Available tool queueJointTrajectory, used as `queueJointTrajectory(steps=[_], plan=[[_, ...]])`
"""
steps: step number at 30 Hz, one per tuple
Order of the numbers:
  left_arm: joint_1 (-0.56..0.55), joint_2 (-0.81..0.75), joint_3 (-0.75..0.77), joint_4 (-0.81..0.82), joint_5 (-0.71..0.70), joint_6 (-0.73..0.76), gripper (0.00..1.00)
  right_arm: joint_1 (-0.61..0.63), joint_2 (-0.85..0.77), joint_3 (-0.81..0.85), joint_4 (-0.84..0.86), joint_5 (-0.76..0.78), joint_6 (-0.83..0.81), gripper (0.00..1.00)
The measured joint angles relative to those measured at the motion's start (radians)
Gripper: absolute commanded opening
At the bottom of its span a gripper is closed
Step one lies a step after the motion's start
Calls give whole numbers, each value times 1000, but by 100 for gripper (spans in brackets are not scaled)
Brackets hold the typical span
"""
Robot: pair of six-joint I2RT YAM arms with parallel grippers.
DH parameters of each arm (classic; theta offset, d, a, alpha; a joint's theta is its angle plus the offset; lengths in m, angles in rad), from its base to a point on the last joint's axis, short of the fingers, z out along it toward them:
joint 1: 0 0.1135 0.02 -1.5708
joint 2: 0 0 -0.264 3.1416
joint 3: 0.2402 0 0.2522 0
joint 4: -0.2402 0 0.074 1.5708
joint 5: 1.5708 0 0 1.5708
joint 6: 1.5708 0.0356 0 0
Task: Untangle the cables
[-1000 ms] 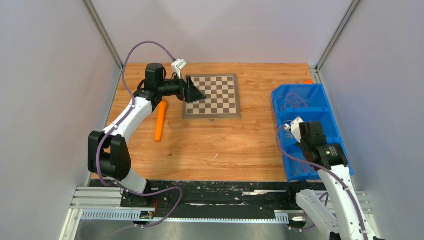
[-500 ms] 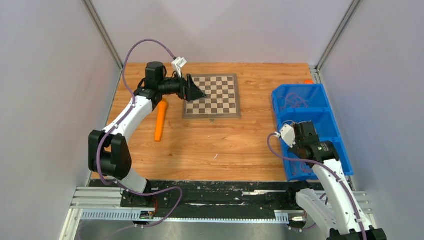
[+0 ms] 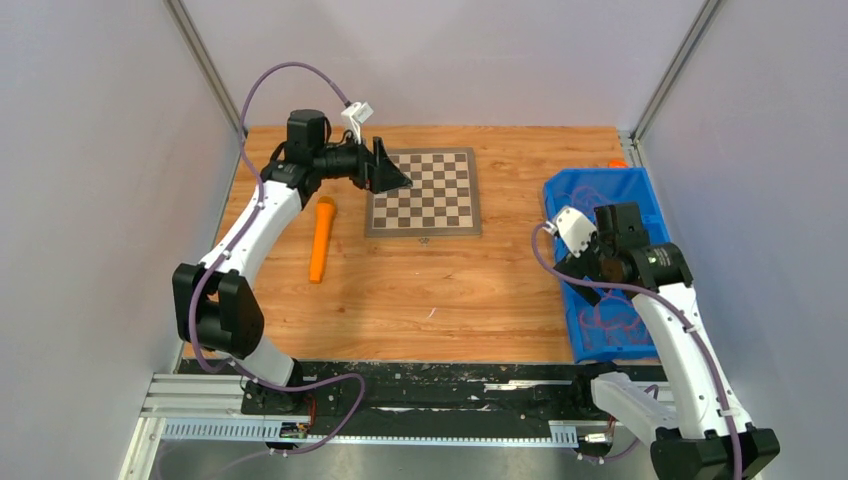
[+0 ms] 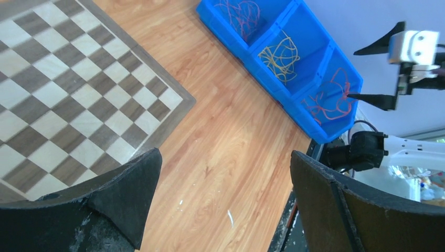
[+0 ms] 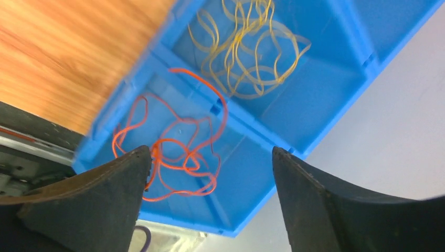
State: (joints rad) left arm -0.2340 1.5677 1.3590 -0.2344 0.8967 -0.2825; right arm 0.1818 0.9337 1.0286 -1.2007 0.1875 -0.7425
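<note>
Judging by the blue bin point(image 5: 325, 84), yellow cables point(image 5: 246, 47) and reddish-orange cables point(image 5: 178, 157) lay mostly separated, one orange loop crossing the divider point(image 5: 257, 130); right gripper point(image 5: 210, 152) and left gripper point(image 4: 224, 155) gaped wide, empty.

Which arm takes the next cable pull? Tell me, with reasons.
Right. Its open fingers hover directly over the blue bin's near compartment, where the orange cables lie. The left arm is far off, at the chessboard.
</note>
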Motion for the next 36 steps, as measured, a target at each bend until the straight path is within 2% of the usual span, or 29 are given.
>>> queueJointTrajectory(steps=[1, 3, 4, 7, 10, 14, 17, 22, 26, 28, 31, 36], plan=[[1, 4, 34, -44, -5, 11, 100, 0, 16, 42, 0, -35, 7, 95], [8, 14, 97, -114, -9, 34, 100, 0, 49, 121, -3, -107, 17, 95], [15, 21, 130, -151, -9, 46, 100, 0, 68, 158, -3, -144, 20, 91], [42, 21, 163, -228, -13, 65, 100, 0, 122, 218, -2, -203, 22, 67], [86, 9, 143, -275, -34, 79, 100, -15, 150, 210, -14, -232, -11, 58], [120, -53, 44, -264, -65, 91, 100, -45, 74, 114, -68, -241, -81, 42], [116, -101, -13, -243, -63, 90, 100, -52, -18, 80, -167, -253, -118, 40], [110, -113, -19, -203, -42, 83, 100, -53, -89, 69, -243, -236, -122, 32], [104, -111, -19, -190, -25, 84, 100, -93, -103, -10, -251, -148, -123, 37], [92, -109, -19, -190, -1, 94, 100, -136, -79, 2, -266, -144, -116, 37], [29, -112, -40, -158, 40, 135, 100, -163, -13, 103, -270, -171, -85, 37], [-152, -130, -238, 116, 144, 151, 100, -286, 98, 242, -238, -216, -51, 37]])
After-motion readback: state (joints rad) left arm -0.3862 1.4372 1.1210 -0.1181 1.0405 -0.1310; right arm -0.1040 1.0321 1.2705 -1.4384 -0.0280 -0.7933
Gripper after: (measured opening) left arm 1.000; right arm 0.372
